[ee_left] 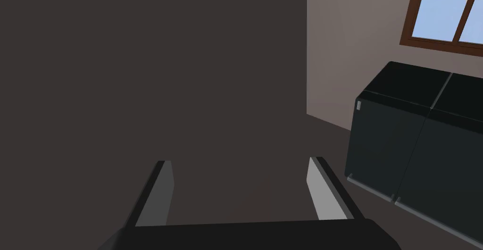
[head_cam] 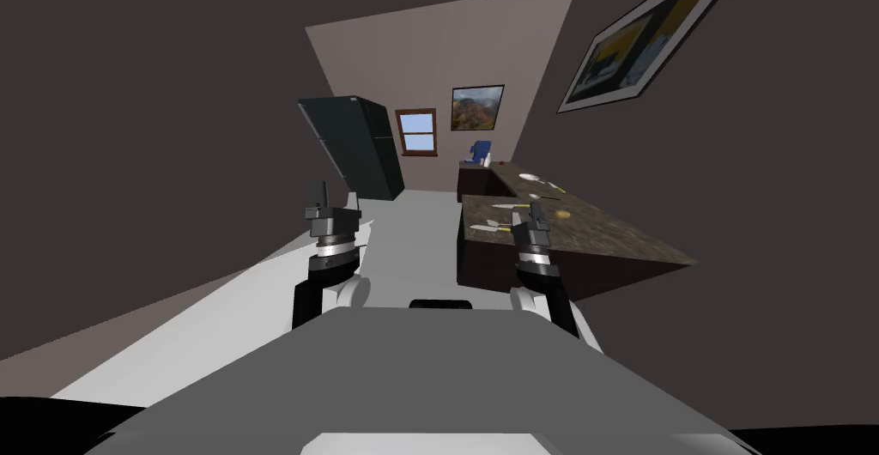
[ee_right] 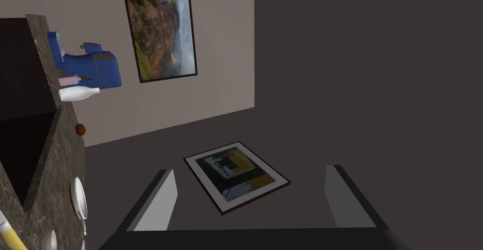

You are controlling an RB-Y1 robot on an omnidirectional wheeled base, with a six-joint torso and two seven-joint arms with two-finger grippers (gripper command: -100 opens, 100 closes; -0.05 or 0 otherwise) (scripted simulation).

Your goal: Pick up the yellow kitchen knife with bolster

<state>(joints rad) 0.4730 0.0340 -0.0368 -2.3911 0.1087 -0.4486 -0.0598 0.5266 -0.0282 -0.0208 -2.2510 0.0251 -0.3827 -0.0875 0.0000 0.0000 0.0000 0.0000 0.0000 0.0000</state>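
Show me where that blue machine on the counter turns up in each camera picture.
Head view: the blue machine sits small at the far end of the counter, just under the landscape painting.
Right wrist view: the blue machine stands beside a white bottle, near that painting.
Left wrist view: this camera faces the black fridge and window instead.
Shared landmark: the landscape painting.

The countertop (head_cam: 601,231) has a mottled brown, stone-like surface. The fridge (ee_left: 401,134) is smooth, dark and faintly glossy. The window frame (ee_left: 408,25) looks like brown wood. The left gripper (ee_left: 238,167) has smooth, matt grey fingers (ee_left: 323,197). The plate (ee_right: 78,197) is plain smooth white.
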